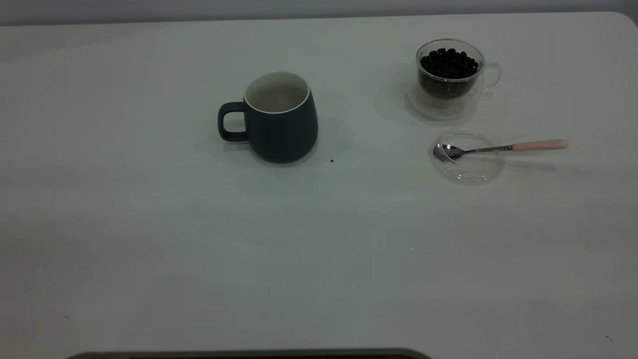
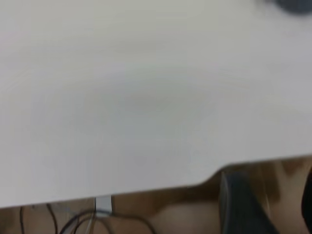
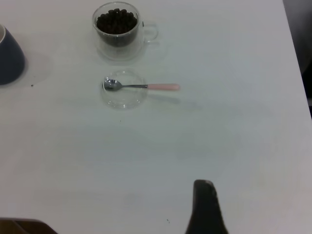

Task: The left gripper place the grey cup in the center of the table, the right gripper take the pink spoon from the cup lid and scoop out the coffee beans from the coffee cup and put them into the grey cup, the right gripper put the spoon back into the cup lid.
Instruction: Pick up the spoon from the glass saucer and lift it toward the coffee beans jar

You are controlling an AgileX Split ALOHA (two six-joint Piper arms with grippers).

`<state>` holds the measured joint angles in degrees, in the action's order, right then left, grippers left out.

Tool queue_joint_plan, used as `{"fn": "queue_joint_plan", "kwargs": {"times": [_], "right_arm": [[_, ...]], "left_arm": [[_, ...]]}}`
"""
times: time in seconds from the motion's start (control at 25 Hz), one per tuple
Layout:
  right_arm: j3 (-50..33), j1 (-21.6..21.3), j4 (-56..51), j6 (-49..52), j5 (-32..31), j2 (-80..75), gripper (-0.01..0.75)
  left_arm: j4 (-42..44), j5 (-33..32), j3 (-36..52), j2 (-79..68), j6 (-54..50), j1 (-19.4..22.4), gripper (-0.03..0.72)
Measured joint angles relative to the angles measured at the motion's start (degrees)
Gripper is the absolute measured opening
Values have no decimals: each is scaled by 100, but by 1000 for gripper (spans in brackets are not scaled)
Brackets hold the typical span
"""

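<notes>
The right end effector, its jaws open, could tip the cup lid, at 5 o'clock of the coffee cup, if the pink spoon is levered.

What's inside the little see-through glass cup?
The small clear glass cup holds a heap of dark brown coffee beans, filling it nearly to the rim. The top beans hide whatever lies beneath them at the bottom.

We see bare white desk all around the dark blue-grey ceramic mug; well to its right stand only a bean-filled clear glass cup and a lid-borne spoon.
</notes>
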<state>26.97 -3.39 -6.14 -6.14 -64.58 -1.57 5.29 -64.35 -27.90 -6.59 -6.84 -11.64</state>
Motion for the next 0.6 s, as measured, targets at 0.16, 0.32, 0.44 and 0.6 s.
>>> {"fn": "queue_joint_plan", "kwargs": {"times": [0.16, 0.32, 0.44, 0.6], "right_arm": [[0, 0, 0, 0, 0, 0, 578], [0, 0, 0, 0, 0, 0, 578], [0, 0, 0, -5, 0, 0, 578], [0, 0, 0, -5, 0, 0, 578]], "left_arm": [[-5, -24, 0, 499, 0, 556, 370], [-5, -93, 0, 763, 0, 675, 370], [-5, -100, 0, 763, -5, 675, 370], [-5, -100, 0, 763, -5, 675, 370]]}}
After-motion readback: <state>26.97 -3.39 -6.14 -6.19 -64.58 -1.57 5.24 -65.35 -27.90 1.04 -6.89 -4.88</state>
